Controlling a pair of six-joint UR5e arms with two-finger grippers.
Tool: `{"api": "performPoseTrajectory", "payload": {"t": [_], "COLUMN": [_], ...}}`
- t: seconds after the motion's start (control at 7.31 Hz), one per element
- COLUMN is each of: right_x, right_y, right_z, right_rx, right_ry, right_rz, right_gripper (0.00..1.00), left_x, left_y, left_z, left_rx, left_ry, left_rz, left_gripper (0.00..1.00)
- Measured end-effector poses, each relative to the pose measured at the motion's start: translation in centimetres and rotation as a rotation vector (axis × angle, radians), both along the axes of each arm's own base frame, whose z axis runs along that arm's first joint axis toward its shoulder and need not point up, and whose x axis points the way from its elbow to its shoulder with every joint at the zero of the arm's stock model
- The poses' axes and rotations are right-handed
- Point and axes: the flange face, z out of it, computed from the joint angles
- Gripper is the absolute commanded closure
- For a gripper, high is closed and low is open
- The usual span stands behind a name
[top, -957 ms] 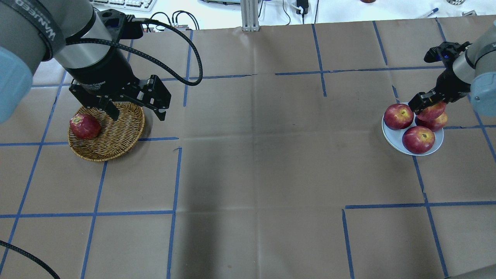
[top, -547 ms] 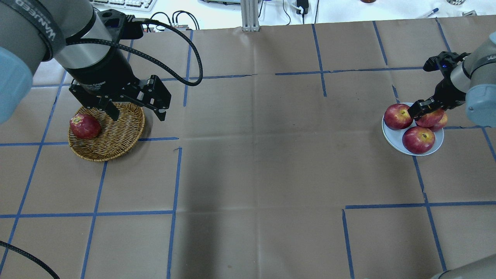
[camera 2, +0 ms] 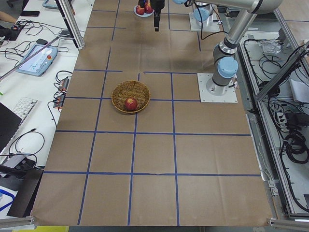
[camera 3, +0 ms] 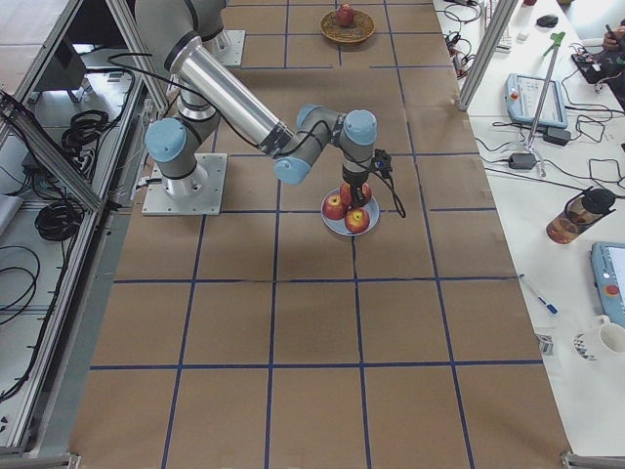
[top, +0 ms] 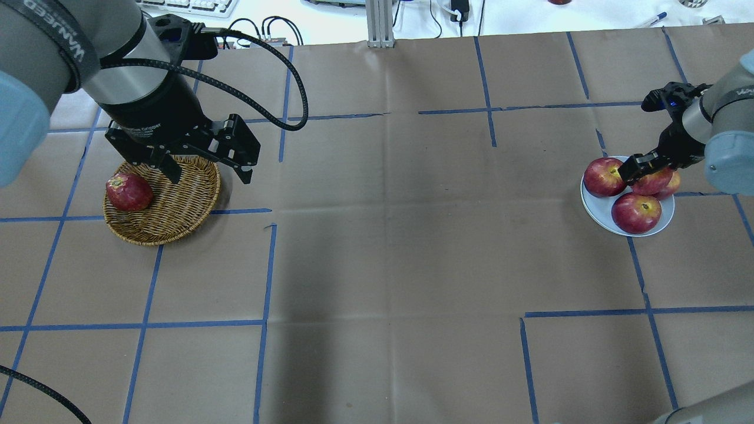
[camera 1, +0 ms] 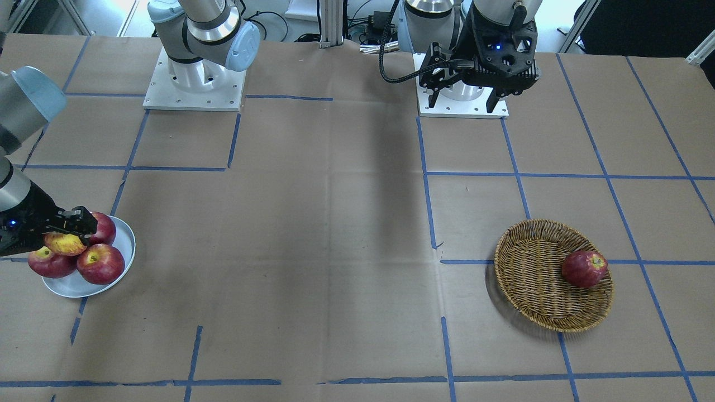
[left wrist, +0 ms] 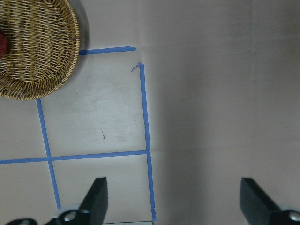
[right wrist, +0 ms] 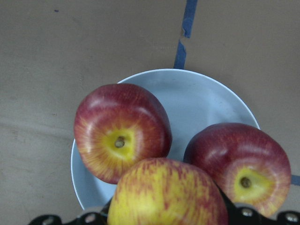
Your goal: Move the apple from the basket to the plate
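Observation:
My right gripper (top: 643, 166) is shut on the pale yellow-streaked apple (camera 1: 63, 243) and holds it low over the pale blue plate (top: 594, 209), among three darker red apples lying there. In the right wrist view the held apple (right wrist: 166, 197) fills the bottom, above the plate (right wrist: 197, 101). The wicker basket (top: 177, 206) sits at the left with one dark red apple (top: 128, 192) in it. My left gripper (top: 206, 171) hangs open and empty high above the bare table, off to the right of the basket.
The dark apples on the plate lie at its left (top: 604, 176), front (top: 636, 213) and right, the right one mostly hidden. Blue tape lines grid the brown paper-covered table. Both arm bases (camera 1: 192, 84) stand at the robot's edge.
My right gripper has come down with the pale apple, from above the plate's apples to between them. The left arm and the basket have not moved.

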Motion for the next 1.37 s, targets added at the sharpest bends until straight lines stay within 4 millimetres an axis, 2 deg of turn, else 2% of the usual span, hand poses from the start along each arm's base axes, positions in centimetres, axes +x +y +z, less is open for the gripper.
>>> {"api": "performPoseTrajectory", "payload": {"t": [0.41, 0.68, 0.82, 1.09, 1.37], "right_x": [-0.2, 0.0, 0.9, 5.5, 12.1], "right_y": [-0.3, -1.1, -1.9, -3.3, -2.7], "right_z": [0.7, 3.2, 5.4, 11.3, 16.8], "right_rx": [-0.018, -0.061, -0.091, -0.103, -0.002], "right_ry": [0.011, 0.028, 0.03, 0.007, -0.037], "right_rz": [-0.006, -0.005, 0.008, 0.017, -0.081], "right_gripper": [0.0, 0.0, 0.0, 0.0, 0.0], "left_x": [0.0, 0.0, 0.0, 0.0, 0.0], "left_y": [0.0, 0.0, 0.0, 0.0, 0.0], "left_z": [0.0, 0.1, 0.1, 0.1, 0.1], "left_rx": [-0.001, -0.001, -0.001, -0.001, -0.001], "left_ry": [-0.001, 0.0, -0.001, -0.001, 0.0], "left_rz": [0.0, 0.0, 0.0, 0.0, 0.0], "left_gripper": [0.01, 0.01, 0.01, 0.01, 0.01]}}
